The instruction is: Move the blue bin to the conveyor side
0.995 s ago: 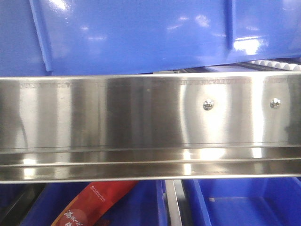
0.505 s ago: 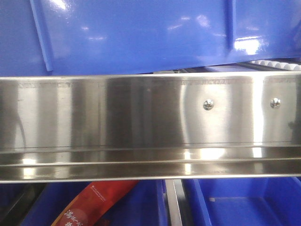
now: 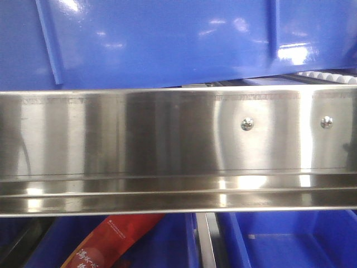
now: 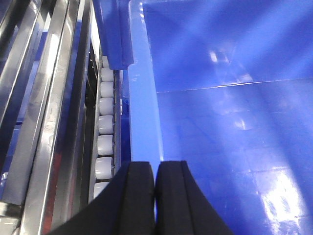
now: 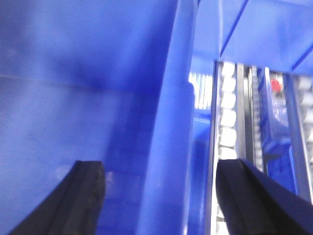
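The glossy, thick-rimmed blue bin point(image 4: 230, 147) lay directly ahead of the left gripper point(image 4: 155, 196), whose black fingers were pressed together over its rim, white rollers point(image 4: 104, 125) to their left. The right gripper point(image 5: 160, 171) straddled the rim, spread wide.

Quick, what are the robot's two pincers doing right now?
Left pincer: closed, over the rim of the blue bin; whether it grips the rim cannot be told.
Right pincer: open, one finger each side of its wall.

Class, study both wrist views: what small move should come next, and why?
Probably close the right tool: its fingers stand wide apart astride a rim of the blue bin, while the left tool looks shut on the bin's rim.
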